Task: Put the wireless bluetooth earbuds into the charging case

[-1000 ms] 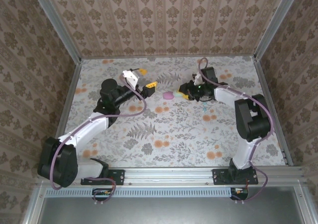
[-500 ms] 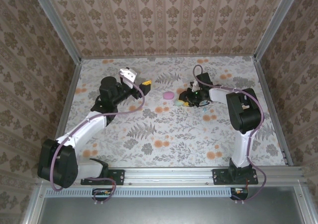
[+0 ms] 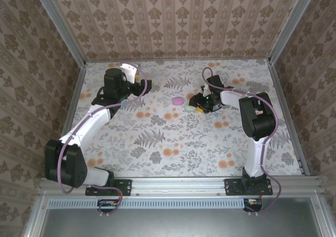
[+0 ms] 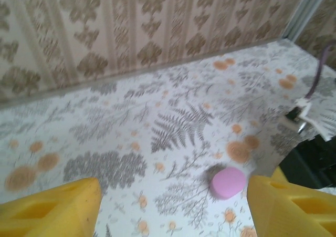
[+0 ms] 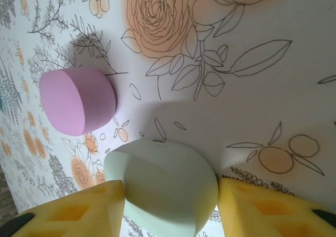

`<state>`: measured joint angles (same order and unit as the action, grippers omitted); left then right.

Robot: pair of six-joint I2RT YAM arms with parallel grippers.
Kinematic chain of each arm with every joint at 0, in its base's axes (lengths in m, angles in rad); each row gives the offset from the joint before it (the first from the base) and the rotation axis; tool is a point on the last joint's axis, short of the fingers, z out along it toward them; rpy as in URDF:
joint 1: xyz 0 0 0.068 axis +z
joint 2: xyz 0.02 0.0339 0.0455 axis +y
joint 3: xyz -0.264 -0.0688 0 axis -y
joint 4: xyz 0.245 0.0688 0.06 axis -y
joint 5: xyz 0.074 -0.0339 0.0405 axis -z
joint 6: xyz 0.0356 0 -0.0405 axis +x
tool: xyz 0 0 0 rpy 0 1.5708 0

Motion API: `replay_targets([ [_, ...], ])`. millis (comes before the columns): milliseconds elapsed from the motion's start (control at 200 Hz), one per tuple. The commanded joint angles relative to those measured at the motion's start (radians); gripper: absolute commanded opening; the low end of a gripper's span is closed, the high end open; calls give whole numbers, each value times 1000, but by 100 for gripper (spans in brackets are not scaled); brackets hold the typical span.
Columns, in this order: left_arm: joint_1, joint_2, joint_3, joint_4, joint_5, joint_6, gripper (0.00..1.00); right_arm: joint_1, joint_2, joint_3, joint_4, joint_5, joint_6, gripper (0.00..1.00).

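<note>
R gripper point(image 3: 196, 106) clamped on mint case point(image 5: 160, 187); pink case point(image 5: 77, 100) near it on tabletop point(image 5: 262, 63). L gripper point(image 4: 173, 205) spread wide, holding nothing.

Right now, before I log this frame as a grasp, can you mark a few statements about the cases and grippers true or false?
1. The mint case sits between the jaws of the right gripper. True; they appear to press its sides.
2. The pink case touches the mint case. False: bare table shows between them.
3. The left gripper holds the pink case. False: its jaws stand wide open and empty, with the pink case lying on the table ahead of them.
4. The mint case's lid is open. False: it looks closed.
5. The pink case lies on the table. True.
</note>
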<state>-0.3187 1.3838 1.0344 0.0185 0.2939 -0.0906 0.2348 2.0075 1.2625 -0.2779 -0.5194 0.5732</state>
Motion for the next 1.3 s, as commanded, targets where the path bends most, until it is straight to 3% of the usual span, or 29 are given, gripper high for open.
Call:
replay_targets([
  [0,38,36,54,-158,-18,-47,73,5,-51,37,-99,65,-53,56],
  [350,169,286,226,-566,-137,-9,73,12,-222,93,-208,114,-116,60],
  [595,236,461,393,-800,-261,209,77,13,-294,98,-239,122,-129,61],
  [860,267,547,459,-873,-191,419,75,14,-329,84,-244,130,-121,62],
  [1295,269,683,528,-816,-233,475,67,15,-352,79,-252,131,-101,63],
])
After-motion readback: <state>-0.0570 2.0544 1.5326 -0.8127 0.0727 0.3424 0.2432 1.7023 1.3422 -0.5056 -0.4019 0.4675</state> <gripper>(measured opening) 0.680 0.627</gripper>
